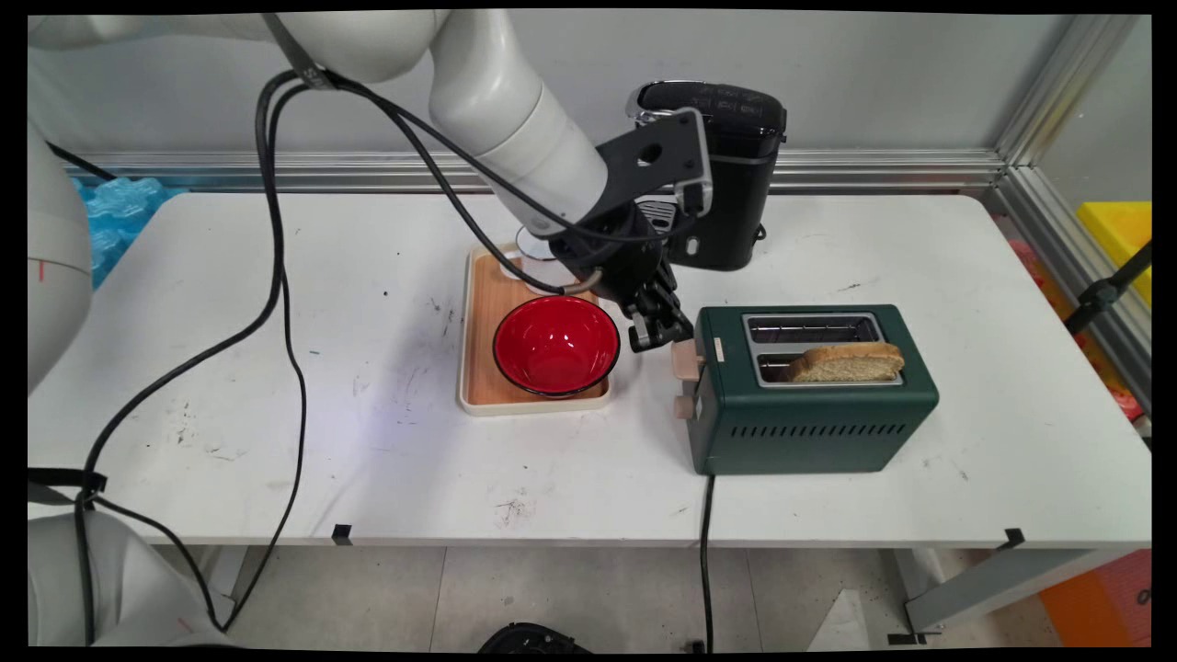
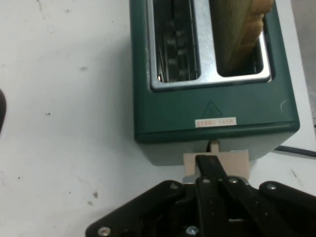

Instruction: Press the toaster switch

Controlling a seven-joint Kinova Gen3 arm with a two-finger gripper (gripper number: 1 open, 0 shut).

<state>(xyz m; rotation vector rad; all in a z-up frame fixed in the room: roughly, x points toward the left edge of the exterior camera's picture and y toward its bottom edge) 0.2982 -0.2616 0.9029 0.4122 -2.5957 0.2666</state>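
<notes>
Right now I see my gripper (image 2: 209,163) with fingers pinched together, resting on the toaster's (image 1: 809,418) beige lever (image 2: 215,163), which looks up, a bread slice (image 1: 846,363) standing proud in the near slot.

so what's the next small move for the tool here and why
Probably press straight down: the tool sits shut on top of the beige lever of the green toaster, and a bread slice stands high in its near slot, not lowered.

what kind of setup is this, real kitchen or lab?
Likely a lab bench staged as a kitchen: a bare white table framed by aluminium rails, carrying a green toaster with bread, a black coffee machine and a red bowl on a tray.
</notes>
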